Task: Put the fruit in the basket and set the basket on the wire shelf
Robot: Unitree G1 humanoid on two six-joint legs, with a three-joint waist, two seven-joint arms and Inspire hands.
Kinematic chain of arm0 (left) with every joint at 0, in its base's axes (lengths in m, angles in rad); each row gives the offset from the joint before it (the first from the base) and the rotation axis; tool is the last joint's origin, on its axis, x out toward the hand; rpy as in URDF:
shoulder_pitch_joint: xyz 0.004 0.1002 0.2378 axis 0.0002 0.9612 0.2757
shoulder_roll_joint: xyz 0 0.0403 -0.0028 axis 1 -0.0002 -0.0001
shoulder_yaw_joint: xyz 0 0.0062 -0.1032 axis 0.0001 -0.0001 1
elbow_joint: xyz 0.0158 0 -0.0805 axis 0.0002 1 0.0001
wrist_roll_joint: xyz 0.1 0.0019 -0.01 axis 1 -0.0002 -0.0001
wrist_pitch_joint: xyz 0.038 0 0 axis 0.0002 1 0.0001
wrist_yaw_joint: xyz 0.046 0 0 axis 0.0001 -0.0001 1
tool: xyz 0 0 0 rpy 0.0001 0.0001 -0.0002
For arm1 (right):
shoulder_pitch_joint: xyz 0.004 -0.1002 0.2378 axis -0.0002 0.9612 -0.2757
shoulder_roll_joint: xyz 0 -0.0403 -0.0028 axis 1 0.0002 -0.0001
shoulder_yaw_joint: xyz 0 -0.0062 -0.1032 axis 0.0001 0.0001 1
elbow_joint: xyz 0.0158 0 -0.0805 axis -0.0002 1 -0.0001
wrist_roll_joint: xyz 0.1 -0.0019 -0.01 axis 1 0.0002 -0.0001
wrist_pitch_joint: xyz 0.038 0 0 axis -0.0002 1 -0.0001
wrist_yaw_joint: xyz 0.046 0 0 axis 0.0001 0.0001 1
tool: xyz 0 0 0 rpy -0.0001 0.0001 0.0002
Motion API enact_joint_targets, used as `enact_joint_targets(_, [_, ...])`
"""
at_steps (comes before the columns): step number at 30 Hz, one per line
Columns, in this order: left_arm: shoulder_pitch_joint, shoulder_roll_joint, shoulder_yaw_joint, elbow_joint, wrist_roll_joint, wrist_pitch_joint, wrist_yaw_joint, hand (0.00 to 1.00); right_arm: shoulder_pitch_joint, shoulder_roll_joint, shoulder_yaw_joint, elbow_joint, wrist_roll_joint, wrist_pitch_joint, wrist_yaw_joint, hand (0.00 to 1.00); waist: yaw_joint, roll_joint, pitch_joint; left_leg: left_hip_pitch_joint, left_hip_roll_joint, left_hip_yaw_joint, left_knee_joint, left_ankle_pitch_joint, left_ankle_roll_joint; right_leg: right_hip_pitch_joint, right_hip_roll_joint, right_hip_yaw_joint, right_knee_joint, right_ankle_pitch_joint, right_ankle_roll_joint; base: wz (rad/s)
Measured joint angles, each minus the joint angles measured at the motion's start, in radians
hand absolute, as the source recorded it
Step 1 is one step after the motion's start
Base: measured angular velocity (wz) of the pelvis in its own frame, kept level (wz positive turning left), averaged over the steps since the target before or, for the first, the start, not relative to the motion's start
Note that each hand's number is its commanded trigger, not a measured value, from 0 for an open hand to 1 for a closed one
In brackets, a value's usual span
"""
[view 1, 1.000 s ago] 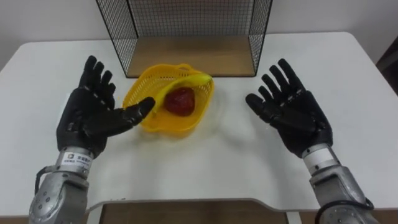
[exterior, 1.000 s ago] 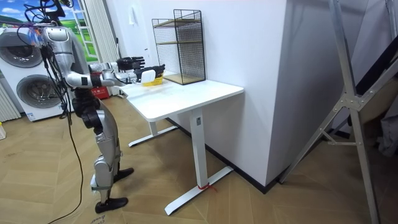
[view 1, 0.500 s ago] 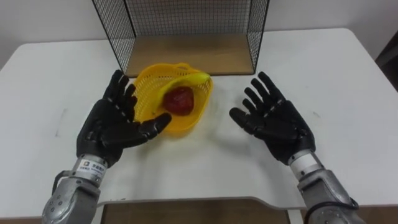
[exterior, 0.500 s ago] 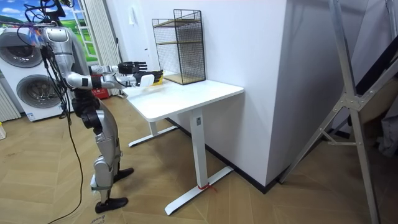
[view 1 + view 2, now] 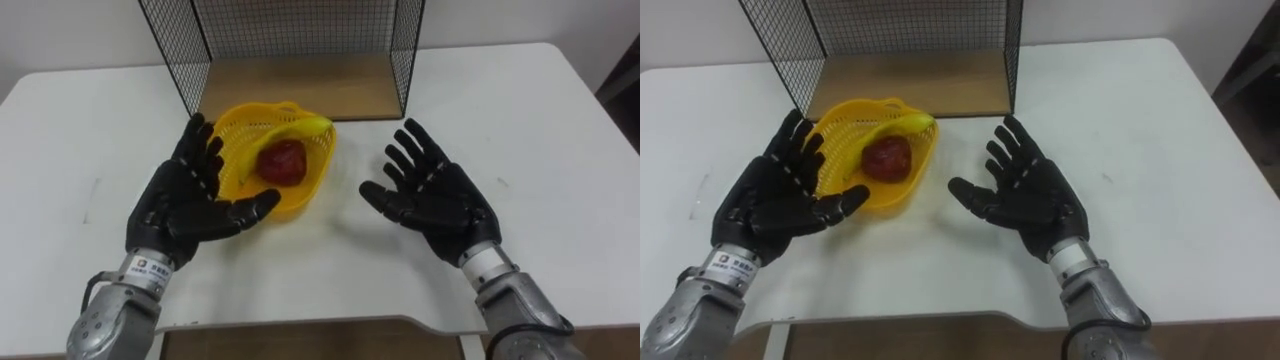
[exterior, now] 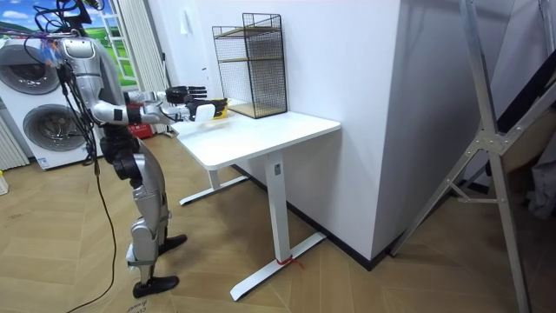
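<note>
A yellow mesh basket point(image 5: 299, 190) sits on the white table in front of the wire shelf point(image 5: 300, 88). Inside it lie a red fruit point(image 5: 282, 160) and a banana point(image 5: 296, 129). My left hand point(image 5: 188, 205) is open, its palm facing the basket's left side and its thumb against the near rim. My right hand point(image 5: 437, 197) is open too, a short gap to the right of the basket, palm turned toward it. In the room view I stand at the table's end with both arms stretched out over the table.
The wire shelf has a wooden floor board point(image 5: 300, 85) and stands at the table's point(image 5: 560, 140) far edge. A washing machine point(image 6: 39, 122) stands behind me in the room view.
Both hands have closed in toward the basket from either side; the left thumb now reaches its near rim. The basket and fruit have stayed put.
</note>
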Motion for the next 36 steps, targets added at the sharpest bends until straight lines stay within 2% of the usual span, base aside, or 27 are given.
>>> enact_joint_targets(8, [-0.015,0.0,0.047,-0.174,-0.001,-0.001,-0.003,0.0,0.0,0.002,-0.002,0.0,-0.027,-0.005,0.014,0.0,0.004,0.0,-0.0033,0.007,0.001,0.001,0.0,0.0,0.0,-0.004,-0.001,0.011,0.014,0.0,0.0,-0.01])
enact_joint_targets(17, [-0.024,-0.002,0.109,-0.286,-0.011,-0.008,-0.001,0.0,0.007,0.002,-0.003,0.0,-0.027,-0.009,0.027,0.0,0.008,-0.004,-0.0062,0.01,0.001,0.0,0.004,0.0,0.001,0.003,0.0,0.014,0.015,0.0,0.0,0.0])
enact_joint_targets(23, [-0.023,-0.004,0.12,-0.301,-0.011,-0.022,0.006,0.0,0.008,0.002,-0.009,0.0,-0.027,-0.009,0.037,0.0,0.02,-0.006,-0.0156,0.012,0.001,0.001,0.006,-0.001,0.001,0.004,0.0,0.014,0.015,0.001,0.0,0.0])
enact_joint_targets(32, [-0.009,-0.004,0.128,-0.294,-0.011,-0.024,0.047,0.0,0.008,0.001,-0.025,0.0,-0.028,-0.009,0.037,0.0,0.028,0.001,-0.0154,0.028,0.0,-0.002,-0.002,0.0,0.001,0.018,-0.001,0.01,0.013,0.001,0.0,0.0])
enact_joint_targets(36, [-0.001,-0.004,0.15,-0.229,-0.01,-0.023,0.056,0.0,0.009,0.002,-0.051,0.002,-0.029,-0.009,0.037,0.0,0.028,0.001,-0.0152,0.032,0.0,0.0,-0.008,0.001,-0.001,0.018,0.0,0.01,0.013,0.0,0.0,0.0])
